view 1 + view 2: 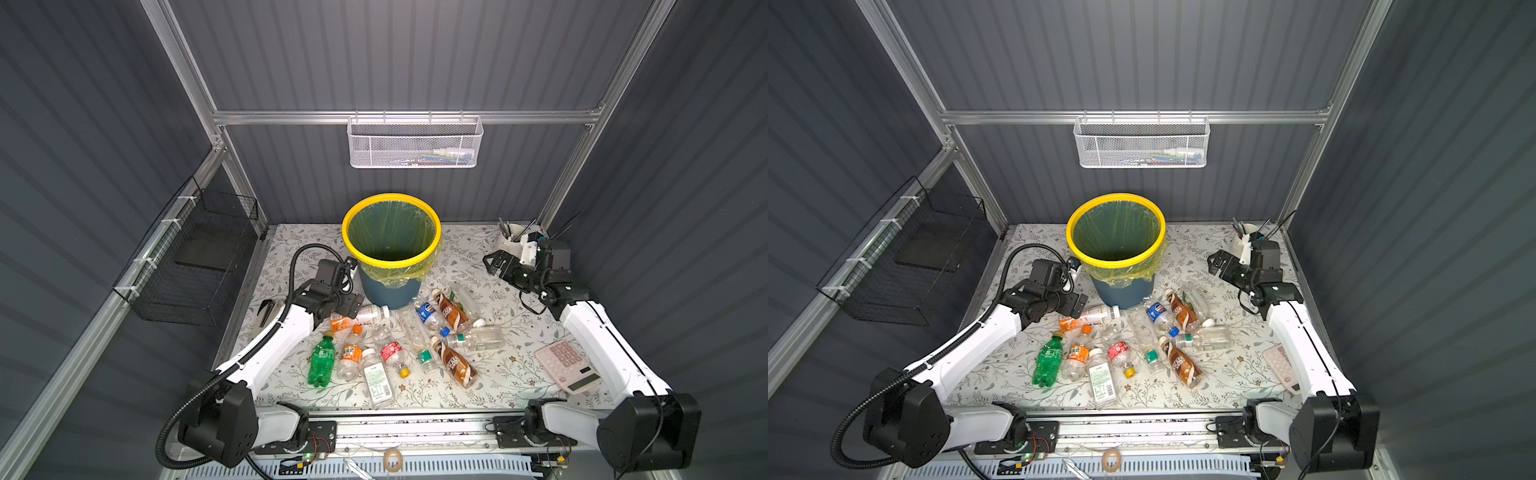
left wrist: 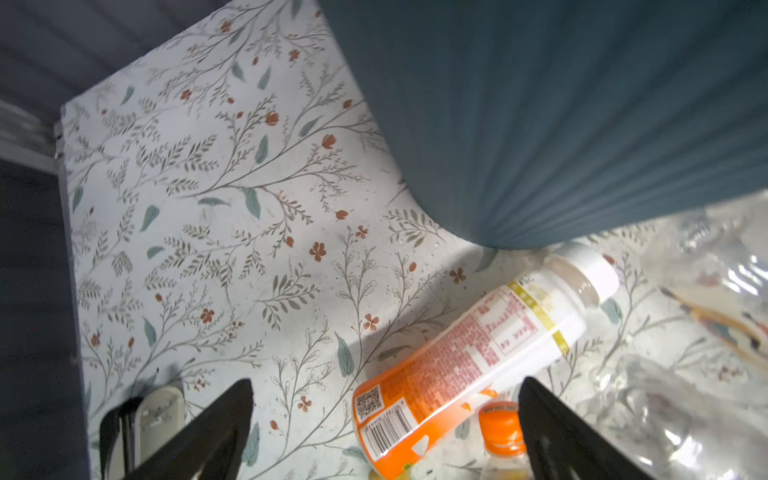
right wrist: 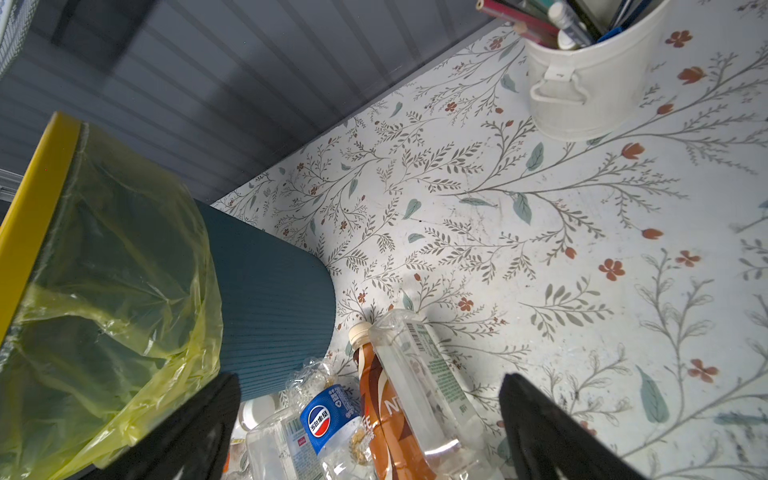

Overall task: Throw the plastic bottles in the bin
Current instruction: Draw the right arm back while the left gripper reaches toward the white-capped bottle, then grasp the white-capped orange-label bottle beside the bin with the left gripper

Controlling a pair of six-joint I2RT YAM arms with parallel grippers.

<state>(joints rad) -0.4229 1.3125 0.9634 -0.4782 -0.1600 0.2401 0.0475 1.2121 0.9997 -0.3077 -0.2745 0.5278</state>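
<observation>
Bin: the bin (image 1: 386, 293) is standing upright at 12 o'clock on the floral table (image 1: 511, 374), its yellow-green liner hanging over the blue-grey wall
Plastic bottles: the plastic bottles (image 1: 392, 353) are lying on their sides on the table, spreading from 5 to 7 o'clock of the bin
Green bottle: the green bottle (image 1: 321, 361) is lying at the 9 o'clock edge of the spread, cap pointing toward 12 o'clock
Pepsi bottle: the Pepsi bottle (image 3: 328, 419) is lying just beside a brown coffee bottle (image 3: 378, 419), near the bin base at 5 o'clock
Left gripper: the left gripper (image 1: 358, 306) is hovering at 8 o'clock of the bin base, over the orange-and-white bottle (image 2: 457, 361); its jaws are standing wide apart, gripping nothing
Right gripper: the right gripper (image 1: 490, 264) is hovering at 3 o'clock of the bin; its jaws are standing wide apart, gripping nothing
Pen cup: the white pen cup (image 3: 590, 83) is standing at 1 o'clock of the right gripper
Calculator: the pink calculator (image 1: 567, 365) is lying at 4 o'clock on the table, beside the right arm
</observation>
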